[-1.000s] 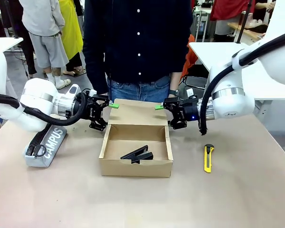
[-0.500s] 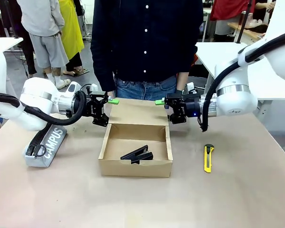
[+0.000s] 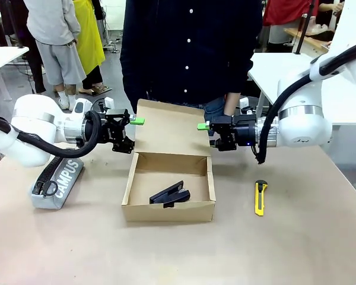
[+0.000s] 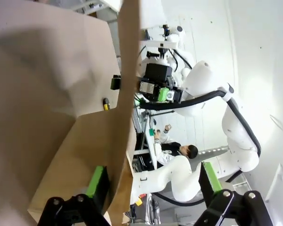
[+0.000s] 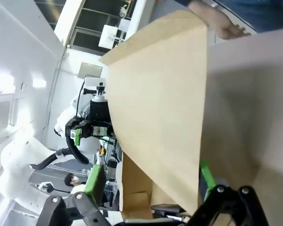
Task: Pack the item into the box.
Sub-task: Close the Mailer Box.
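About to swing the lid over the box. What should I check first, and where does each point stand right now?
1. Item inside the box, lying below the rim: ok.
2. Lid flap up, leaning back toward the person: ok.
3. Left gripper straddles the flap's left edge, jaws open, no clamp: ok.
4. Right gripper straddles the right edge, jaws open: ok.
5. Person's hand clear of the flap: cannot tell; it sits close by the flap's far edge in the right wrist view.
6. Utility knife and pencil case apart from the box: ok.
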You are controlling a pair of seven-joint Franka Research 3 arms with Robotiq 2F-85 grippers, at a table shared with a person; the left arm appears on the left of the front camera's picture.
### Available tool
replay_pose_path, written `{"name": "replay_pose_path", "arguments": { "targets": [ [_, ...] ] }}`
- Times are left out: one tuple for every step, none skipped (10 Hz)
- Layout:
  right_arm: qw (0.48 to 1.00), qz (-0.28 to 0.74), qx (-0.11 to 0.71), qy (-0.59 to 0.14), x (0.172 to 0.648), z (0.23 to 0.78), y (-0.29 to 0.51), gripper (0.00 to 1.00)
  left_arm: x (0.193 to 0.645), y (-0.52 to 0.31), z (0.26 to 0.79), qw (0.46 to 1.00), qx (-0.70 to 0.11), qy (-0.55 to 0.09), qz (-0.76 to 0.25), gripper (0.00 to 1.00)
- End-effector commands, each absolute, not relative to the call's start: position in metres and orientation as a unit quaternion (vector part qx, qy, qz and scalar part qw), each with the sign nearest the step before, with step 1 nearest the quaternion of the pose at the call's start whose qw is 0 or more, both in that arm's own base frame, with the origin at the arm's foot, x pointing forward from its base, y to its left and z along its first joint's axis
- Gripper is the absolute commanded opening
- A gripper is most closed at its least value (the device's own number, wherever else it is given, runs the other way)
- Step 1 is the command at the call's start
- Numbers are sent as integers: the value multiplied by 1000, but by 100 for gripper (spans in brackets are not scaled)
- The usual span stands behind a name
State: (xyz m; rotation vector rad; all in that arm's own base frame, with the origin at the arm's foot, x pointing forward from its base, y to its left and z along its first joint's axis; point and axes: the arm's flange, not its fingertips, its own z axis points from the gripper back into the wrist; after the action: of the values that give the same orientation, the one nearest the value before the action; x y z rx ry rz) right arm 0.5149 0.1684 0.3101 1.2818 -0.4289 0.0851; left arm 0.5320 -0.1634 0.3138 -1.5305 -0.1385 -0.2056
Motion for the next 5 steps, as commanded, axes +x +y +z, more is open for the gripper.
{"name": "replay_pose_path", "arguments": {
  "targets": [
    [757, 70, 603, -241, 500, 310, 171, 100, 518, -163, 315, 713, -689, -105, -84, 100],
    [750, 85, 612, -238, 499, 309, 171, 100, 518, -162, 316, 712, -687, -116, -81, 100],
    [743, 90, 620, -235, 499, 307, 171, 100, 518, -161, 317, 710, -686, -136, -75, 100],
    [735, 98, 629, -234, 499, 306, 170, 100, 517, -158, 318, 703, -692, -145, -76, 100],
    [730, 104, 633, -237, 498, 306, 169, 100, 516, -154, 318, 691, -704, -147, -76, 100]
  ]
}}
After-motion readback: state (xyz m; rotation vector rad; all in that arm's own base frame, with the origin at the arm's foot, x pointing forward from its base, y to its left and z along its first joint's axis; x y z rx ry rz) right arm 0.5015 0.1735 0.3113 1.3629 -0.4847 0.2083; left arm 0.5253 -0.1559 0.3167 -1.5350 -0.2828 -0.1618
